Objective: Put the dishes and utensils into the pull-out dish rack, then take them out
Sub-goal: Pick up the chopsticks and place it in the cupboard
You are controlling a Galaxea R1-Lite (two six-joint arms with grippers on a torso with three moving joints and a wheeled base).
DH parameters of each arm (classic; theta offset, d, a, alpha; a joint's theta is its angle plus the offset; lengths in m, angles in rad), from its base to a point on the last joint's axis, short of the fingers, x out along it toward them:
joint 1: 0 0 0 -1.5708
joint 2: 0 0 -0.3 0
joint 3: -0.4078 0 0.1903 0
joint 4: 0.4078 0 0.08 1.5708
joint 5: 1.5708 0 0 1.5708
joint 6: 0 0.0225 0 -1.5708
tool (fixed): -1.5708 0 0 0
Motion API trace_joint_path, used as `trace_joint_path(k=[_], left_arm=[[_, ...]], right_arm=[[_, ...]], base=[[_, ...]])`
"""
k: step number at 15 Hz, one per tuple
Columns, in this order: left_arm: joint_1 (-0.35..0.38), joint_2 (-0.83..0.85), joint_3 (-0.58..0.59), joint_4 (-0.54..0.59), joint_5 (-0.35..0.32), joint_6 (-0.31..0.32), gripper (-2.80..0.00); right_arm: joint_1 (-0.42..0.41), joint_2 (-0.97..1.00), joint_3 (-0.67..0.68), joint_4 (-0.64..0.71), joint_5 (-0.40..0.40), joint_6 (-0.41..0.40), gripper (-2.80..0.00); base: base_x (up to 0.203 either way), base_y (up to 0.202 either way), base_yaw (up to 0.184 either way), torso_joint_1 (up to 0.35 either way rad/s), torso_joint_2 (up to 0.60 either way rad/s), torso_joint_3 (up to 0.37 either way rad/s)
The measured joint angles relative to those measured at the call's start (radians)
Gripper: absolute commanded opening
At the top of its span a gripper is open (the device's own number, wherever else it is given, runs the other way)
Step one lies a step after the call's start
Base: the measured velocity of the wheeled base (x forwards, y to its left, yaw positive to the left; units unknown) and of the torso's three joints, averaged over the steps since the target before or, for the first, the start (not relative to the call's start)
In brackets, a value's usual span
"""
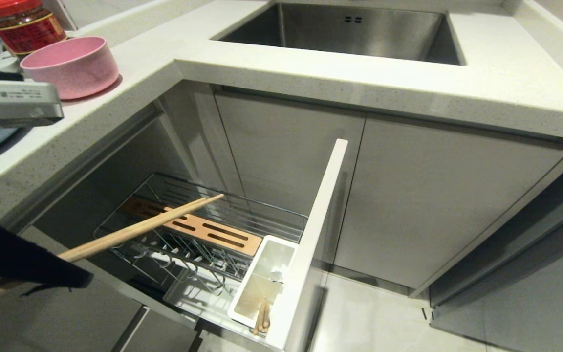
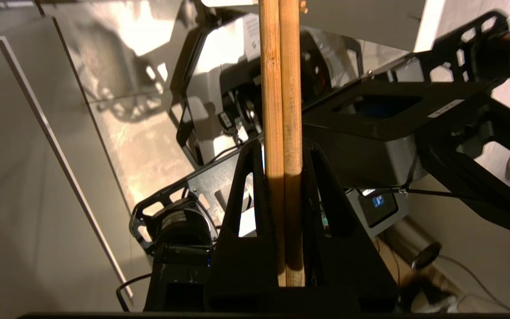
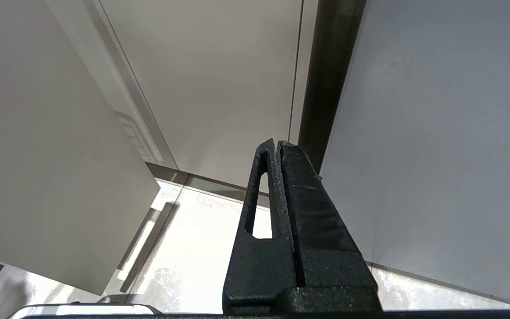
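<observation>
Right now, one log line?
left gripper: shut on chopsticks | beside rack | bowl: on counter | right gripper: shut, parked

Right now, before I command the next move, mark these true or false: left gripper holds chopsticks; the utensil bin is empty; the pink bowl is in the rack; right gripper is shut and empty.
1. The left gripper holds a pair of chopsticks. True.
2. The white utensil bin is empty. False: chopstick ends already stand in it.
3. The pink bowl is in the dish rack. False: it stands on the countertop.
4. The right gripper is shut, holding nothing. True.
</observation>
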Motion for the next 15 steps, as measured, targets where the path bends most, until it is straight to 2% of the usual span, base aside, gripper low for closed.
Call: trace_joint_path(k=[4, 9, 15], left_arm=[[-0.019, 0.085, 0.030, 0.000, 0.007, 0.006, -2.80], [-0.042, 0.166, 0.162, 0.000, 0.143, 0.006, -2.80], [-0.104, 0.213, 0.271, 0.000, 0.161, 0.006, -2.80]], right_arm=[[0.000, 0.000, 0.000, 0.000, 0.000, 0.000, -2.80], [0.000, 0.000, 0.000, 0.000, 0.000, 0.000, -2.80], [0.000, 0.000, 0.000, 0.000, 0.000, 0.000, -2.80]], base=[[0.000, 0.000, 0.000, 0.000, 0.00, 0.000], [0.000, 0.000, 0.000, 0.000, 0.00, 0.000], [0.000, 0.000, 0.000, 0.000, 0.00, 0.000]])
